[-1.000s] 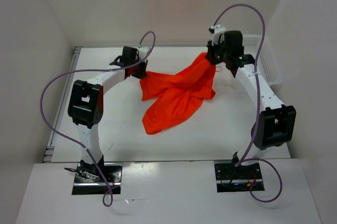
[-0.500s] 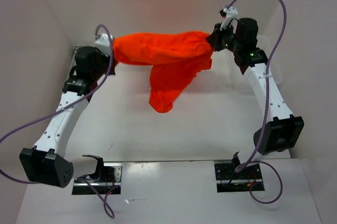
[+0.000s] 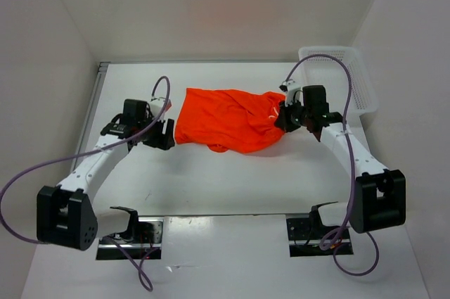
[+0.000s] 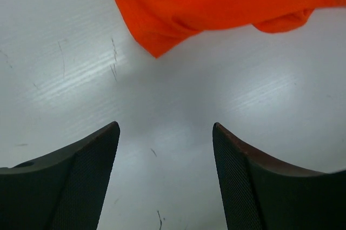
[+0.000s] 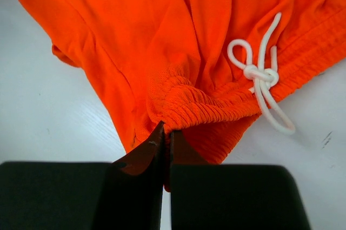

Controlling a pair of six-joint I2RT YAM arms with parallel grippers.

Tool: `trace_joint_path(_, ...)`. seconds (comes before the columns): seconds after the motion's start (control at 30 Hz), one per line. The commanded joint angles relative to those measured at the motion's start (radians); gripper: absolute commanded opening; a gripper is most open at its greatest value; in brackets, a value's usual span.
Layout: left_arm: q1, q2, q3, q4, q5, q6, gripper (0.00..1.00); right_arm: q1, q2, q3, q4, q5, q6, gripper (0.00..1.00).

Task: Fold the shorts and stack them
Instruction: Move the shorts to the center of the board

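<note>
The orange-red shorts (image 3: 225,119) lie spread across the middle of the table, waistband to the right. A white drawstring bow (image 5: 263,76) rests on the gathered waistband (image 5: 216,103). My right gripper (image 3: 283,117) is shut on the waistband edge, the cloth pinched between its black fingers (image 5: 143,157). My left gripper (image 3: 166,134) is open just left of the shorts, low over the table, nothing between its fingers (image 4: 92,154). A corner of the shorts (image 4: 157,46) lies a little ahead of them, apart from them.
A white perforated basket (image 3: 351,81) stands at the back right, beside the right arm. White walls close in the table on the left, back and right. Purple cables loop off both arms.
Both arms brought the shorts down from a stretched hold in the air onto the table. The left gripper opened, let go of its end and drew back left. The right one kept its grip.
</note>
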Motion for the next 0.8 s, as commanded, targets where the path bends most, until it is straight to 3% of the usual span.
trace_joint_path(0.0,0.004,0.099,0.062,0.163,-0.01,0.003,0.76,0.004,-0.062,0.01,0.083,0.021,-0.051,0.0)
trace_joint_path(0.23,0.004,0.366,0.141,0.379,-0.059,0.003,0.57,0.004,-0.042,-0.032,0.128,0.041,-0.073,0.0)
trace_joint_path(0.3,0.004,0.435,0.163,0.407,-0.074,0.003,0.57,0.004,-0.042,-0.032,0.128,0.031,-0.073,0.0)
trace_joint_path(0.47,0.004,0.576,0.23,0.44,-0.123,0.003,0.7,0.004,-0.007,-0.022,0.128,0.031,-0.082,0.0)
trace_joint_path(0.6,-0.005,0.624,0.275,0.388,-0.082,0.003,0.7,0.004,0.016,0.014,0.128,0.031,-0.082,0.0)
trace_joint_path(0.77,-0.014,0.678,0.266,0.379,-0.079,0.003,0.5,0.004,0.062,0.06,0.128,0.041,-0.082,0.0)
